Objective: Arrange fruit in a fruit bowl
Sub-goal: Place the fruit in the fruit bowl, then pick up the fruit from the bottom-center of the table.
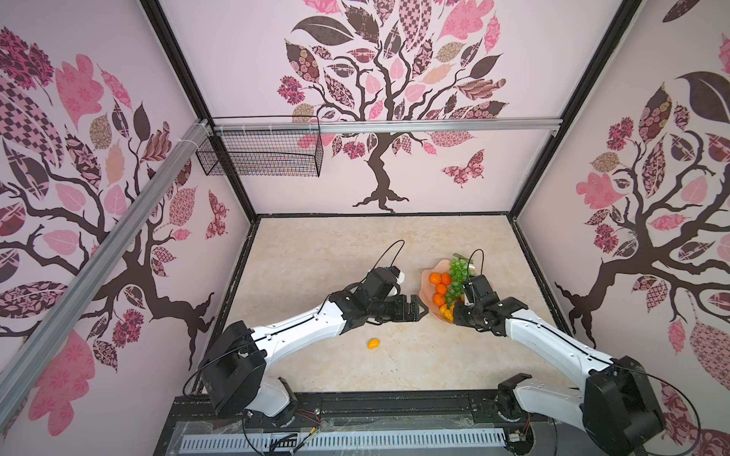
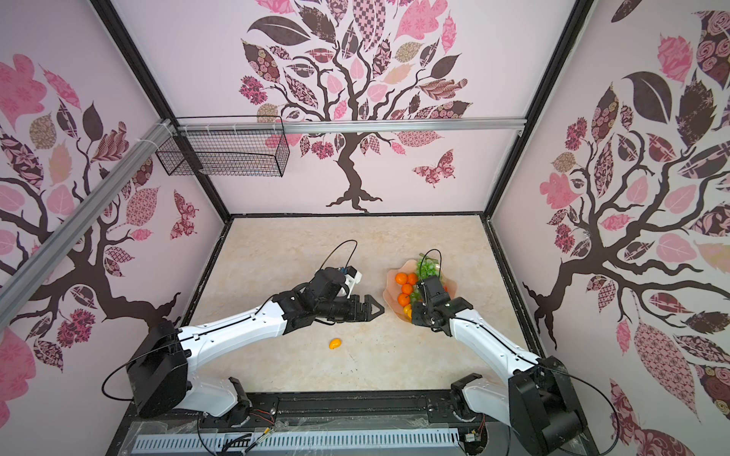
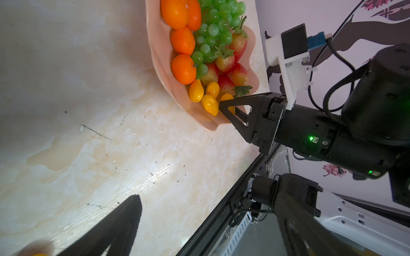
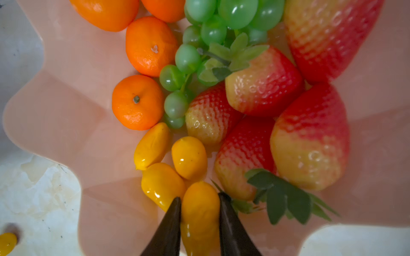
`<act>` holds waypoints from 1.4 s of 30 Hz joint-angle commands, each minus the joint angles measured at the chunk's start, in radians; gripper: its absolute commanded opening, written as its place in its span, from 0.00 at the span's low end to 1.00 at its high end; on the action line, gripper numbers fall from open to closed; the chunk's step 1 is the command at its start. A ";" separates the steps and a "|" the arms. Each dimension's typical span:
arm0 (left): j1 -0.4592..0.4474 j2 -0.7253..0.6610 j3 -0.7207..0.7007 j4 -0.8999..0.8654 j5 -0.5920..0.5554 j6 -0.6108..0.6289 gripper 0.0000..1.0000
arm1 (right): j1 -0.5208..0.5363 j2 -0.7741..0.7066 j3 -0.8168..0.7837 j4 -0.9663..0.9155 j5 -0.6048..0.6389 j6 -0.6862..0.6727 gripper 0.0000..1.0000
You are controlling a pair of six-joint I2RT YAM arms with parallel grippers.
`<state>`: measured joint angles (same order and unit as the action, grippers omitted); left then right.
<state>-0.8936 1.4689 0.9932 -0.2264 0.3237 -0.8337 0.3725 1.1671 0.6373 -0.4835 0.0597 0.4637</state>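
The peach-pink scalloped fruit bowl (image 1: 426, 285) (image 4: 66, 99) sits on the right of the table. It holds tangerines (image 4: 137, 102), a green grape bunch (image 4: 221, 15), strawberries (image 4: 264, 84) and yellow ovals (image 4: 189, 157). My right gripper (image 4: 199, 197) (image 3: 224, 107) reaches in over the bowl's near rim. Both fingers press on a yellow oval (image 4: 200, 212) that lies low in the bowl. One more yellow oval (image 1: 373, 343) (image 2: 335, 344) lies loose on the table under my left arm. My left gripper (image 1: 420, 309) (image 3: 210, 199) hovers just left of the bowl, turned on its side, open and empty.
A black wire basket (image 1: 260, 154) hangs from the aluminium rail at the back left, high above the table. Patterned walls close in three sides. A black frame edge (image 3: 221, 199) runs along the table's front, by the arm bases.
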 commanded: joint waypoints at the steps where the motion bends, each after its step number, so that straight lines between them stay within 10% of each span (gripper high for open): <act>1: -0.005 0.008 0.052 -0.010 0.005 0.022 0.98 | -0.007 0.009 0.032 -0.004 0.016 -0.010 0.34; 19: 0.027 -0.178 -0.005 -0.092 -0.167 0.042 0.98 | 0.005 -0.165 0.055 0.098 -0.104 -0.077 0.42; 42: 0.304 -0.654 -0.272 -0.355 -0.160 -0.030 0.98 | 0.429 -0.020 -0.039 0.593 -0.343 -0.513 0.49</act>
<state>-0.6197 0.8539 0.7631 -0.5220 0.1524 -0.8497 0.7879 1.1213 0.6098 0.0093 -0.2092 0.0753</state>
